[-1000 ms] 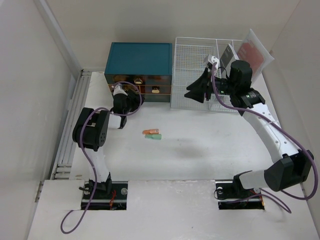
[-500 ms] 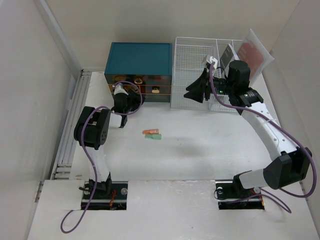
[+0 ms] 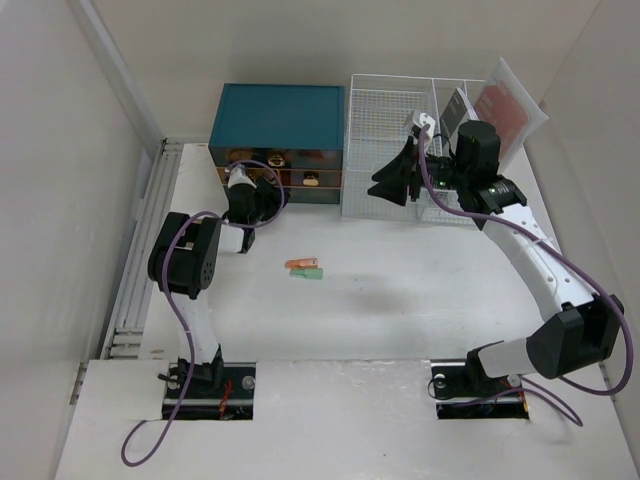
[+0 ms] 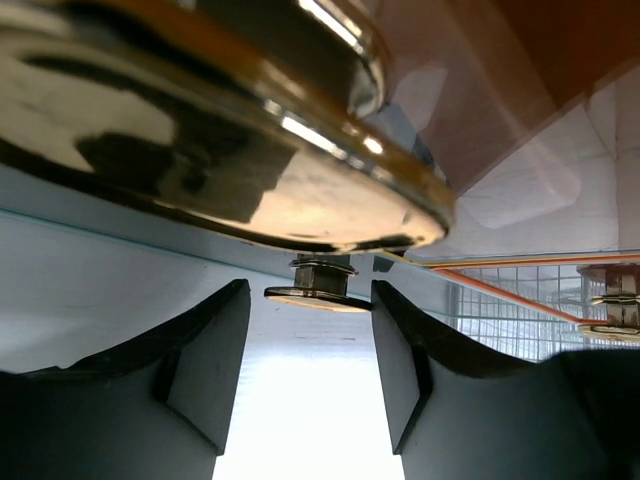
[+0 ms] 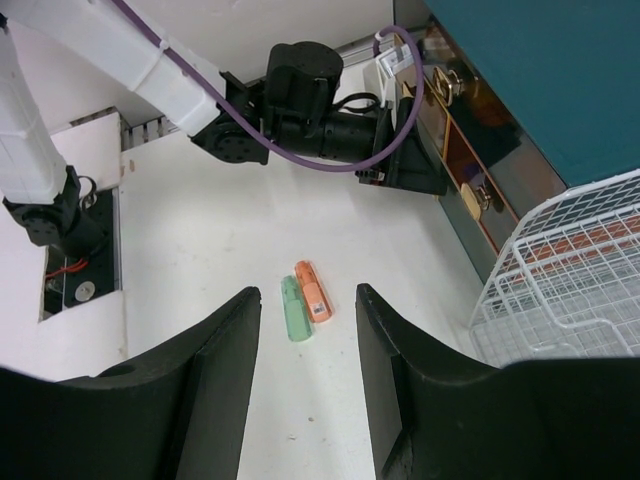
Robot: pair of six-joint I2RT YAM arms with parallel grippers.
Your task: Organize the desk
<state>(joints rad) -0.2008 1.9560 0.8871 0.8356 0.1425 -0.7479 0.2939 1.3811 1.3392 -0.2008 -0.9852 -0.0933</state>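
Observation:
The white desk (image 3: 400,310) holds an orange highlighter (image 3: 300,264) and a green highlighter (image 3: 308,273) side by side near its middle. My left gripper (image 3: 263,193) is open at the front of the teal drawer box (image 3: 278,118). In the left wrist view its jaws (image 4: 308,305) stand either side of a small brass drawer knob (image 4: 320,272) without touching it. A larger brass knob (image 4: 200,130) fills the top of that view. My right gripper (image 3: 388,184) is open and empty, held high in front of the wire rack. In the right wrist view (image 5: 308,293) it looks down on the orange highlighter (image 5: 313,290) and green highlighter (image 5: 294,308).
A white wire-mesh file rack (image 3: 395,150) stands right of the teal box, with papers (image 3: 500,105) in its back right part. The rack's corner (image 5: 570,270) and the box (image 5: 530,80) show in the right wrist view. Walls close in on both sides.
My left gripper has edged slightly closer to the drawer front. My right arm shifted a little at first and has since held still.

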